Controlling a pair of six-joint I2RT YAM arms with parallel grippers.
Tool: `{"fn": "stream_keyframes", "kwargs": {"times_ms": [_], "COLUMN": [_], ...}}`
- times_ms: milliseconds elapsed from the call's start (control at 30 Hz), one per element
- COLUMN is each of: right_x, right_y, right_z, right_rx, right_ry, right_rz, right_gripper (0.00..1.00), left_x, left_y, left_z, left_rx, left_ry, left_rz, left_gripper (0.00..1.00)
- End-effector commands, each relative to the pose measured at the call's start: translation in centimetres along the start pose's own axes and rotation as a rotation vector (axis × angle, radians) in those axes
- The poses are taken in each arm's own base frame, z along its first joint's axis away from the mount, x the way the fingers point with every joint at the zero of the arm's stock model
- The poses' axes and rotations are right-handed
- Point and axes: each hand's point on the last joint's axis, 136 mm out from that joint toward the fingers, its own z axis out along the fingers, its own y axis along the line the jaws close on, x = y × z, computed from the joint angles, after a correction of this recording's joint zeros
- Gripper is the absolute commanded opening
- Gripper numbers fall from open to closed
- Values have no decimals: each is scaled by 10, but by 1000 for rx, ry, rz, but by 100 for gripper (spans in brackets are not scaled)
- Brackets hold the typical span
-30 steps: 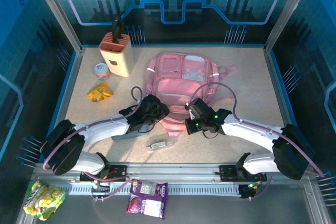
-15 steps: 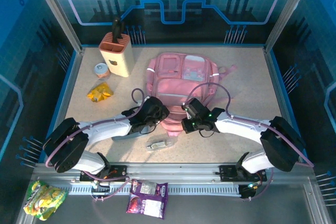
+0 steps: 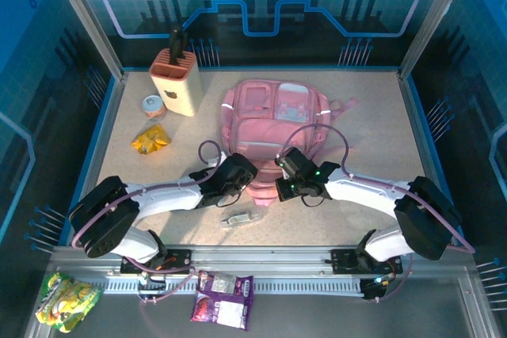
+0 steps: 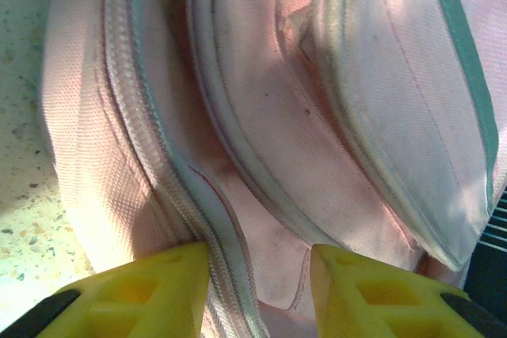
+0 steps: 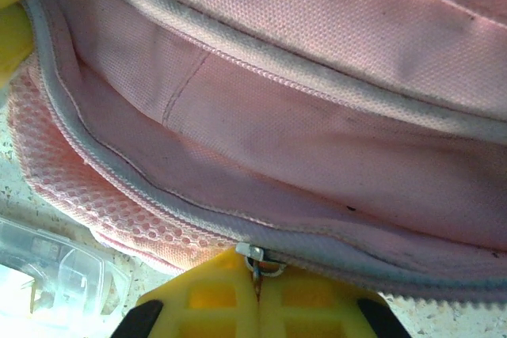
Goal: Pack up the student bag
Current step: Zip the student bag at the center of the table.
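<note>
Packing looks barely begun: the student bag [image 3: 273, 128] lies on the desk [image 3: 380, 116], just ahead of both tools. The right tool [image 5: 257, 271] is clamped on a zip pull [image 5: 257, 257]. The left tool [image 4: 260, 263] straddles a seam, fingers apart, and I cannot tell whether it grips. A clear case [image 5: 47, 263] waits beside the right tool. The pocket contents are hidden.
</note>
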Motion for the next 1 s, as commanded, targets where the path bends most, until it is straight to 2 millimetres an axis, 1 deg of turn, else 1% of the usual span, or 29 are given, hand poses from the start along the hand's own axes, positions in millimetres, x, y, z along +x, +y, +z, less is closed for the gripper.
{"fn": "stream_keyframes", "kwargs": {"times_ms": [0, 100, 200, 333, 367, 467, 567, 733, 767, 900, 967], "right_x": [-3, -4, -2, -3, -3, -4, -5, -6, -6, -1, 2], "right_y": [-1, -1, -1, 0, 0, 1, -3, -12, -12, -21, -27], "right_z": [-2, -3, -2, -2, -2, -2, -3, -9, -10, -18, -23], "right_rx": [6, 8, 2, -2, -4, -2, 22, 74, 80, 119, 141], "right_ry": [-9, -11, -10, -13, -15, -18, -17, -20, -19, -17, -12], "right_rz": [-7, -6, -4, -2, -1, -1, -1, -5, -8, -6, -5], "right_gripper": [0, 0, 0, 0, 0, 0, 0, 0, 0, 0, 0], "left_x": [10, 5, 2, 6, 7, 11, 11, 7, 5, -9, -18], "left_y": [29, 45, 49, 39, 38, 36, 37, 37, 38, 37, 31], "left_z": [1, -8, -10, -3, -1, 6, 9, 5, 3, -8, -13], "left_rx": [-121, -192, -193, -181, -186, -199, -212, -202, -207, -206, -196], "left_ry": [-3, -57, -75, -58, -53, -44, -47, -63, -71, -116, -125], "left_rz": [-35, -40, -56, -44, -43, -37, -30, -19, -15, 12, 49], "left_gripper": [43, 49, 54, 54, 53, 43, 29, 4, 0, 0, 0]}}
